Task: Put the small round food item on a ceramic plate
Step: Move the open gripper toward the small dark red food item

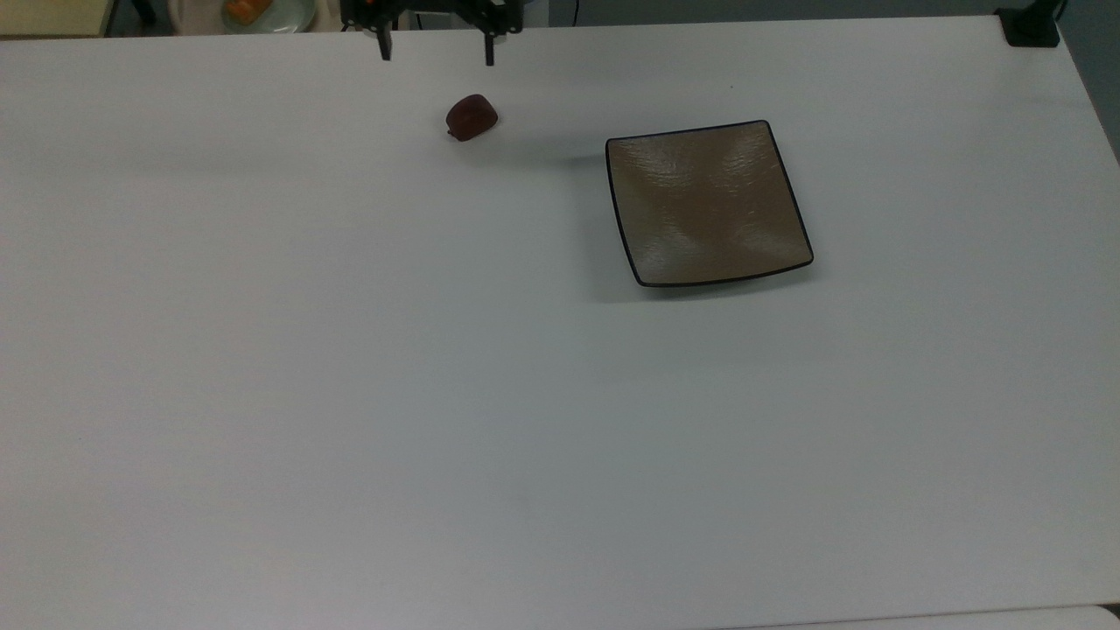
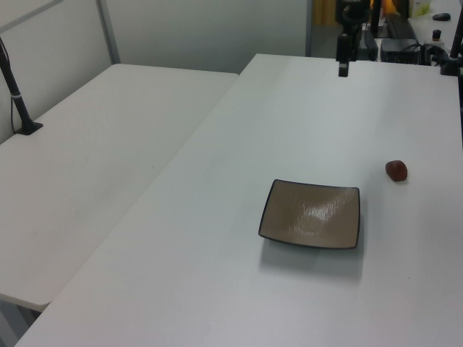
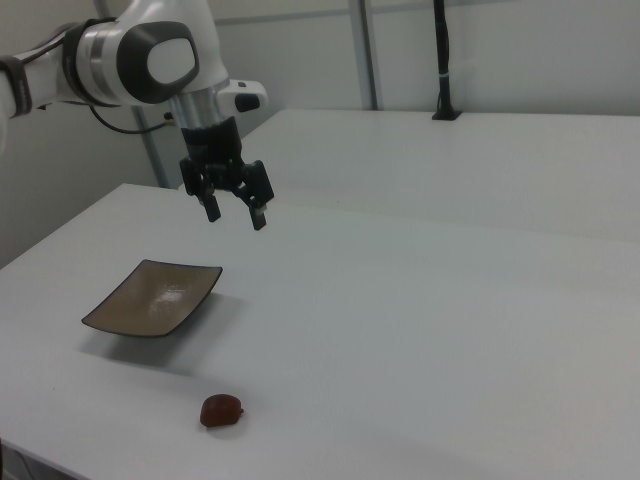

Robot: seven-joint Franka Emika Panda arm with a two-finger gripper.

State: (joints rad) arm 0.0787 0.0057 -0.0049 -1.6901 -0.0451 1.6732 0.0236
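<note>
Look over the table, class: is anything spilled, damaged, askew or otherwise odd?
Nothing stands out. The date lies whole on the table, apart from the plate, which sits flat, empty and unbroken. The gripper hangs open above the table, holding nothing. No spills or marks show.

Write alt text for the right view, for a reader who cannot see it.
A white robot arm holds its open gripper in the air above a white table, empty. Below it, toward the right view's left, sits a square brown plate; a small dark reddish food lump lies on the table nearer the camera, apart from the plate.
</note>
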